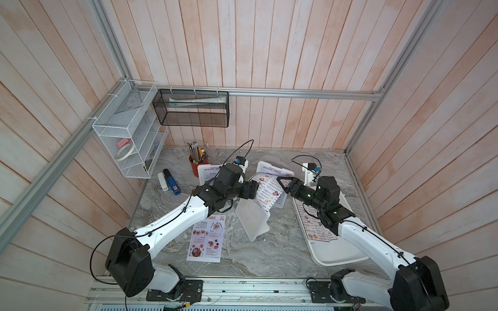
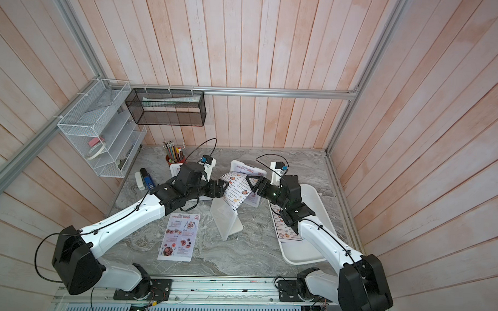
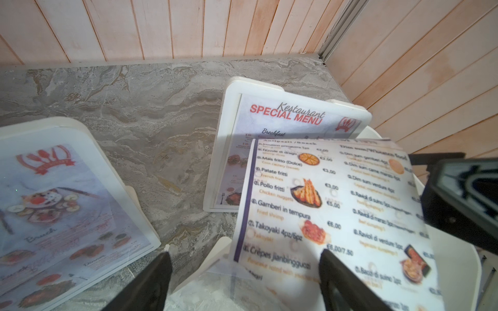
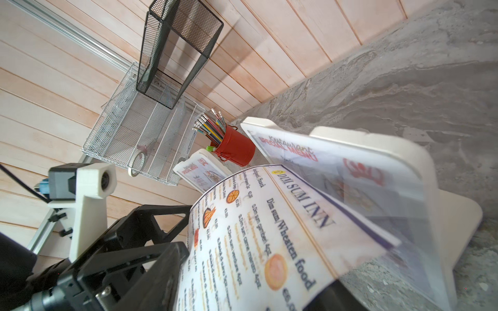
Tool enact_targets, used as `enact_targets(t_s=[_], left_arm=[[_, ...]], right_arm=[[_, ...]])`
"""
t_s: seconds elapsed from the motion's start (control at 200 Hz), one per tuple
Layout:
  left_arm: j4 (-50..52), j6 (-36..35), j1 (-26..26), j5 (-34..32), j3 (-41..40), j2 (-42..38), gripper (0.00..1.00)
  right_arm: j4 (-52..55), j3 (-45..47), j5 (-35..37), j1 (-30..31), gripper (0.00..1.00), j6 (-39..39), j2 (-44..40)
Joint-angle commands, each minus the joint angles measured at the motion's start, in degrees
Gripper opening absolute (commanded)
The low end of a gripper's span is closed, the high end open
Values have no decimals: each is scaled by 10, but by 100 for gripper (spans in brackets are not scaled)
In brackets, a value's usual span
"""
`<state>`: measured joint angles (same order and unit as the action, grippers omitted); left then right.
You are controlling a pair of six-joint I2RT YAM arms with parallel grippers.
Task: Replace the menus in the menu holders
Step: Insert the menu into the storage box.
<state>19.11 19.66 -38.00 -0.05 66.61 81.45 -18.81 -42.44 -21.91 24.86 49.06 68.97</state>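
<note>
A white menu holder (image 1: 252, 222) stands mid-table with its back to the top views. A "Dim Sum Inn" menu (image 1: 266, 192) rises curled out of its top edge. My left gripper (image 3: 245, 280) is open and straddles that edge and the sheet's lower part. My right gripper (image 4: 250, 285) is open at the sheet's upper end, and the paper (image 4: 269, 229) bows between its fingers. Two more menu holders (image 1: 208, 172) (image 1: 271, 168) behind show "Special Menu" sheets. A loose "Special Menu" sheet (image 1: 206, 240) lies flat near the front.
A large white tray (image 1: 338, 257) at the right holds more Dim Sum menus (image 1: 315, 227) under my right arm. At the back left stand a red pencil cup (image 1: 195, 163) and a blue stapler (image 1: 172, 182). A white wire rack (image 1: 126, 134) and a black mesh basket (image 1: 192, 108) hang on the walls.
</note>
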Motion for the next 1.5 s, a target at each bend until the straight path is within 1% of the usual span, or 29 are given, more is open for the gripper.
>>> enact_targets(t_s=[0.0, 0.28, 0.62, 0.71, 0.845, 1.0, 1.06, 1.115, 1.29, 1.49], left_arm=[[7, -6, -5, -6, -11, -15, 87], [5, -1, -8, -7, -14, -32, 87], [7, -2, -8, -5, -17, -26, 87], [9, -2, -10, -7, -17, -28, 87], [15, -2, -9, -12, -14, -34, 87], [21, -2, -9, -19, -10, -44, 87], [23, -2, -9, -20, -9, -48, 87], [24, -2, -9, -21, -8, -51, 87], [25, 1, -10, -24, -8, -58, 87], [30, 2, -12, -32, -6, -65, 87]], right_arm=[[-28, -24, -11, -6, 69, -18, 6], [-51, -41, -28, -13, 68, -34, 24], [-73, -40, -36, -49, 66, -32, 38], [-82, -43, -43, -59, 63, -30, 44], [-80, -64, -60, -61, 53, -34, 65], [-75, -75, -62, -61, 42, -33, 77], [-70, -82, -74, -61, 40, -31, 83], [-73, -85, -83, -60, 40, -31, 85], [-83, -81, -81, -60, 49, -12, 73], [-87, -92, -101, -59, 49, 1, 76]])
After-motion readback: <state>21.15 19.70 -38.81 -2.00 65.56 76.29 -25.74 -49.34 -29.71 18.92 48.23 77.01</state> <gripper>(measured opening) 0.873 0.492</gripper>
